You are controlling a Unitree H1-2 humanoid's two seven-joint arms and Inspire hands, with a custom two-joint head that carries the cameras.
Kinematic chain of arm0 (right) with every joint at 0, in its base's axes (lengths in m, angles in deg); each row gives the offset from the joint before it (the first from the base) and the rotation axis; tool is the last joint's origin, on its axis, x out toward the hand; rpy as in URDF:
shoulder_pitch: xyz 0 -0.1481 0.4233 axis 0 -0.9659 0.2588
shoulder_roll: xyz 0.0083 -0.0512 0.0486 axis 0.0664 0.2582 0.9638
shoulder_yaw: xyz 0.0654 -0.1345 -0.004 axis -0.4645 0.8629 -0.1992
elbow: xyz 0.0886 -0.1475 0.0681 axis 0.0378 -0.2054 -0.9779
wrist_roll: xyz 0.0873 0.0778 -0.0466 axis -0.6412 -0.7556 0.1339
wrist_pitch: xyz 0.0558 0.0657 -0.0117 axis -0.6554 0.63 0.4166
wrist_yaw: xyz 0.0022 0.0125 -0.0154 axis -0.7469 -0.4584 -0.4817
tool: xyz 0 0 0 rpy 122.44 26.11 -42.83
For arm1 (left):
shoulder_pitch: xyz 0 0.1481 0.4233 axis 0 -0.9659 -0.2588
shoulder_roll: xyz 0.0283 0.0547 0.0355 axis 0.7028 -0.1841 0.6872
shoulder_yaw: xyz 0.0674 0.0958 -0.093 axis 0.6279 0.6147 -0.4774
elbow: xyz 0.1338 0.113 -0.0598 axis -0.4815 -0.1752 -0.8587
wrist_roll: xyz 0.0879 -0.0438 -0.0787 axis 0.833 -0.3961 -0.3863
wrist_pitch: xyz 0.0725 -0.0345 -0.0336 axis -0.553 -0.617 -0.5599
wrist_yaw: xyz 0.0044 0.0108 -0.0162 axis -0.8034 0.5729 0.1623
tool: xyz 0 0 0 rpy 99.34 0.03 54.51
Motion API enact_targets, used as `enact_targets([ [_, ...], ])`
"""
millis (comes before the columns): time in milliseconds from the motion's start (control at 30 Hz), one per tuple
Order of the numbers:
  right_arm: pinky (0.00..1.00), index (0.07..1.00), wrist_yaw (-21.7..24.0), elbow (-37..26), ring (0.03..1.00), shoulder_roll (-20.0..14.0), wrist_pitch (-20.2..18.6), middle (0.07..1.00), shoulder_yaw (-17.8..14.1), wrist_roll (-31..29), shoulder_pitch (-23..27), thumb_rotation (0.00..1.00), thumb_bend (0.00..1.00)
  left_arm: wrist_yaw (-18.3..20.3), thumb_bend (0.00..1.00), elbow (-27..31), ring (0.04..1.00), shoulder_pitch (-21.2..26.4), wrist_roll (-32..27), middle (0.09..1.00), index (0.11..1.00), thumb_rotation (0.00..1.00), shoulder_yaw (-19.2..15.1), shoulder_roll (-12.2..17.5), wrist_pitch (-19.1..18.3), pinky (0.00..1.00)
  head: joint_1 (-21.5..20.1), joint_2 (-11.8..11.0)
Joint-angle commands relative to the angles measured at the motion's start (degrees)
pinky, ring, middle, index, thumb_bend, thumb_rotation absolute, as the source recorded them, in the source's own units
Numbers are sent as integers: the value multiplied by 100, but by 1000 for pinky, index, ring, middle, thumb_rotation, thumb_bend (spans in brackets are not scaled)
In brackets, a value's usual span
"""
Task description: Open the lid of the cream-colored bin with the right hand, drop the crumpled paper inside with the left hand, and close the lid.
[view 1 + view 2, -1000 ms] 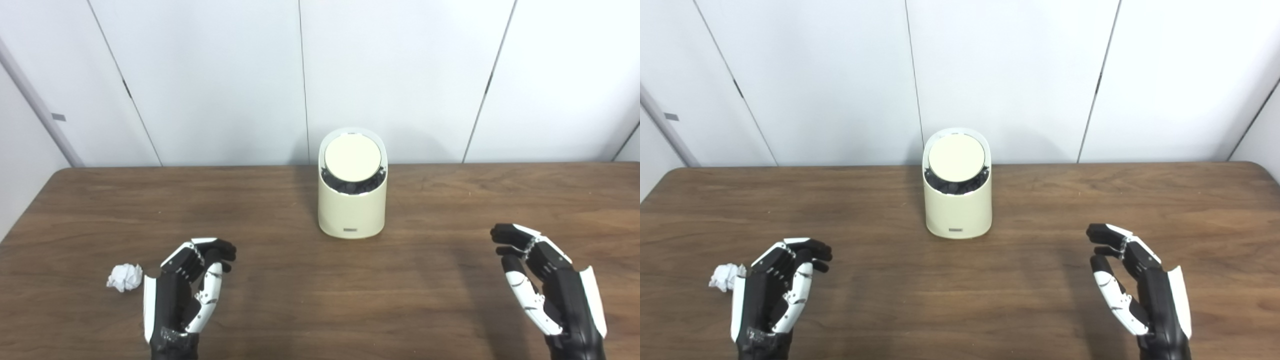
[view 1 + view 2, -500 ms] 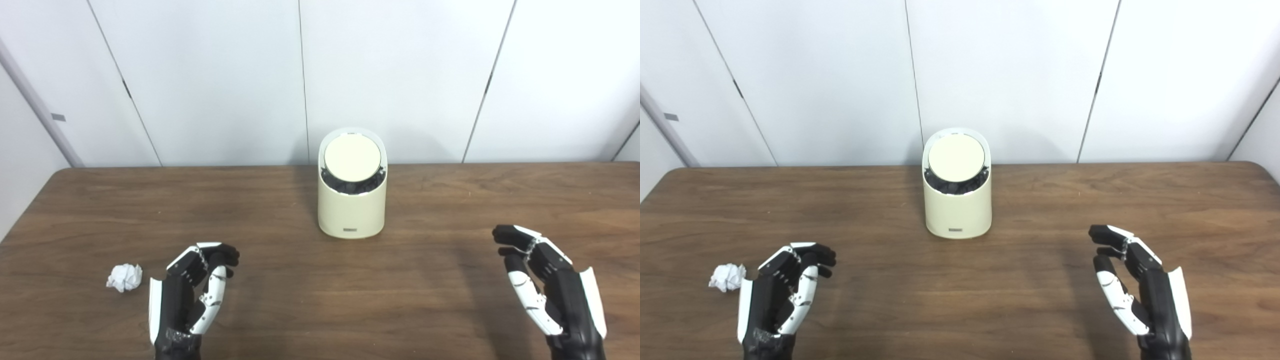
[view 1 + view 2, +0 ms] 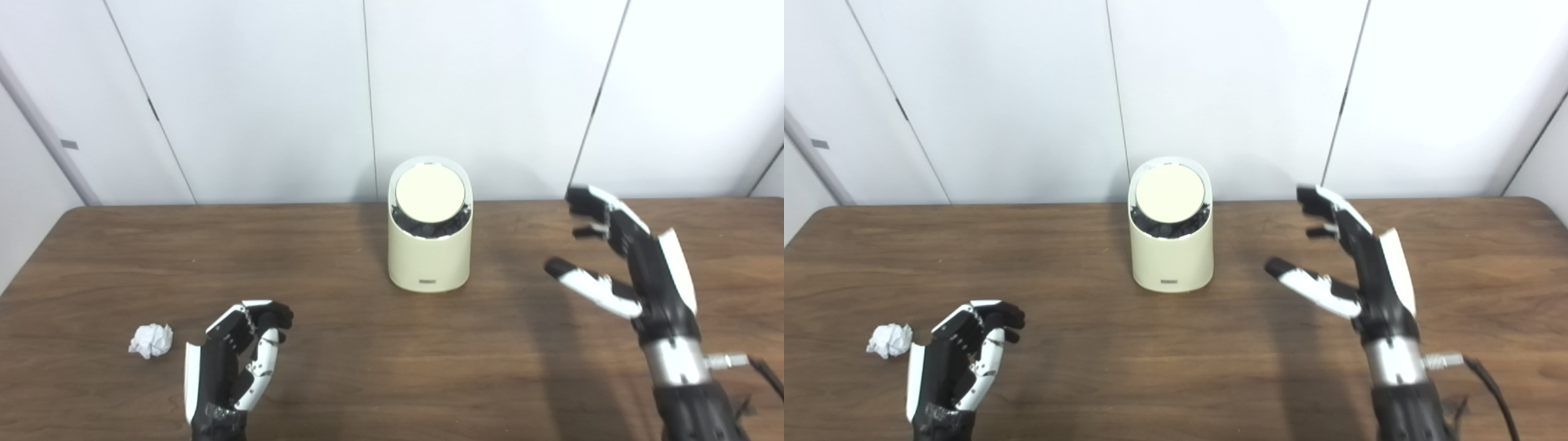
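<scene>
Bin (image 3: 429, 260) cream-coloured, plain; lid (image 3: 430, 193) same cream, paler disc; dark, near-black band showing under lid at front (contents or liner, cannot tell); small grey label low on front

Crumpled paper (image 3: 150, 340) white

Table (image 3: 367, 367) dark brown wood grain, streaked

Left hand (image 3: 236, 361) black with white panels; right hand (image 3: 625, 257) black with white panels, silver wrist cuff below

Wall (image 3: 257, 92) white panels, thin dark seams

1. Brown wood-grain table (image 3: 343, 380): smooth, faint sheen.
2. Cream-coloured rounded plastic bin (image 3: 429, 263): smooth, matt; its round lid (image 3: 430, 193) likewise.
3. White crumpled paper ball (image 3: 150, 340): creased, matt.
4. Black-and-white plastic right hand (image 3: 637, 263): glossy, with a metal wrist.
</scene>
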Motion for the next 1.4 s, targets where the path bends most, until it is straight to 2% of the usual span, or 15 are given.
enact_targets([
  [0,696,822,98,-33,799,-91,-176,820,36,119,476,570,892,-84,137,65,540,-18,118,559,537,340,-6,-23,238,454,-32,9],
  [100,745,845,221,77,835,-116,-506,845,145,220,824,591,934,-76,138,4,542,9,137,561,538,340,-5,-4,273,453,-63,-20],
  [200,746,838,249,235,835,-131,-717,844,283,488,1131,617,944,-69,140,-36,542,38,88,561,538,342,-2,-14,267,454,-52,-36],
  [300,746,840,194,576,832,-65,-901,842,337,584,1465,601,929,-56,140,-66,543,68,74,561,538,340,15,-20,257,455,-35,-65],
  [633,656,841,-303,1949,787,290,-1063,827,507,898,2320,495,908,-73,144,-169,541,134,153,561,538,315,50,-44,238,454,-21,-132],
  [733,639,833,-487,2279,778,397,-1064,823,618,1031,2475,461,919,-92,148,-175,536,144,153,558,535,307,54,-72,231,449,-27,-141],
  [933,583,818,-796,2790,744,479,-1316,810,953,1567,2751,448,947,-121,139,-177,532,149,263,555,530,283,58,-86,207,441,-22,-176],
  [1133,592,825,-796,2981,767,502,-1411,825,1086,1657,2861,431,969,-145,141,-182,531,145,252,553,528,282,82,-99,211,441,-8,-169],
  [1367,553,827,-738,3061,746,504,-1498,823,1203,1683,2822,420,995,-191,146,-153,536,129,278,555,530,281,122,-114,166,446,24,-163],
])
